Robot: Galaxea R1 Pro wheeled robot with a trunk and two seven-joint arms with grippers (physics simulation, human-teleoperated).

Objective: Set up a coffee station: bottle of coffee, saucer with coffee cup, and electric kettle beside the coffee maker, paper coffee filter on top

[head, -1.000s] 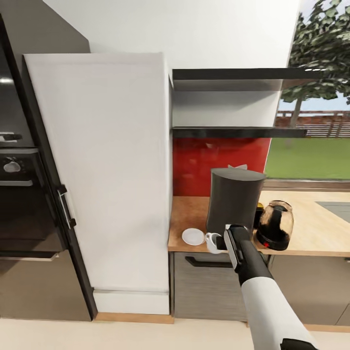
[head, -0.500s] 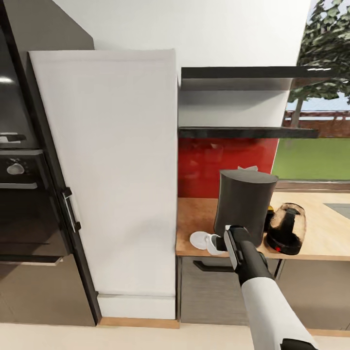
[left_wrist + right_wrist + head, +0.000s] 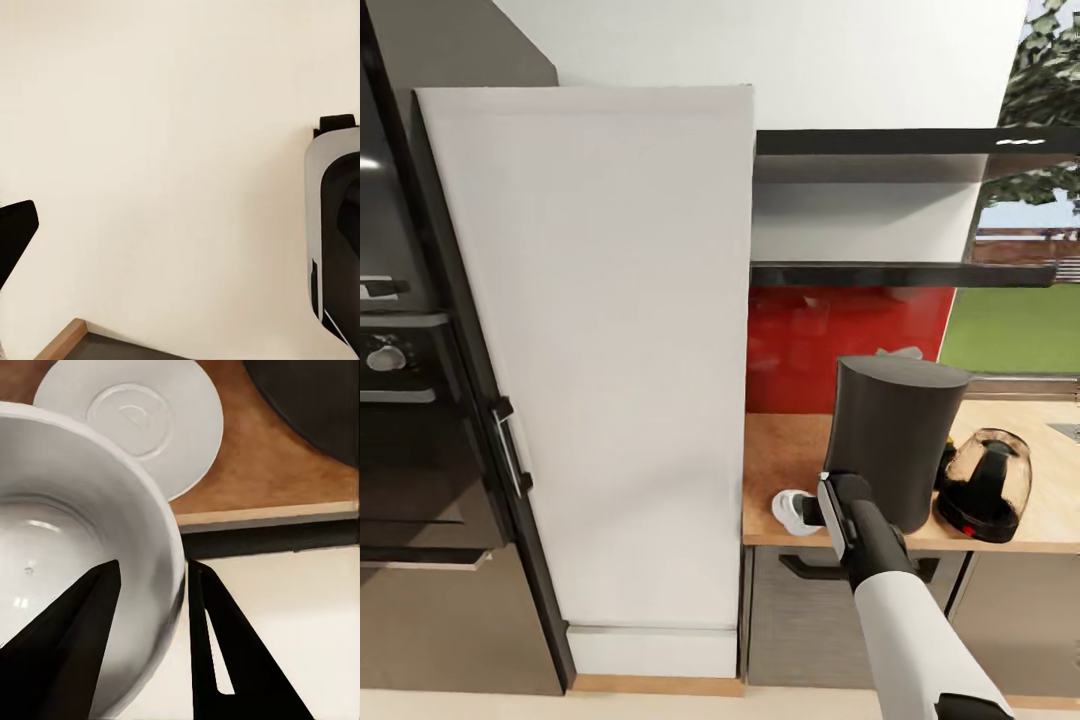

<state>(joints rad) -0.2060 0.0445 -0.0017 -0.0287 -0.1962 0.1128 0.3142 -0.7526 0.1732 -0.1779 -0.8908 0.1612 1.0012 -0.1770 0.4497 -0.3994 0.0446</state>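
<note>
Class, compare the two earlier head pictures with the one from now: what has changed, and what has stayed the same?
The whole view has slid rightward, so the camera moved, not the things. The right pincer stays shut on the coffee cup, one finger inside the rim and one outside, and has carried it up to the saucer's near edge. The coffee maker and electric kettle stand unmoved on the countertop.

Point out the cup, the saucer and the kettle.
cup (image 3: pixel 67 547): right wrist view, on its inner wall.
saucer (image 3: pixel 135 412): right wrist view, on its centre well.
kettle (image 3: pixel 990 485): head view, on its glass body.
</note>
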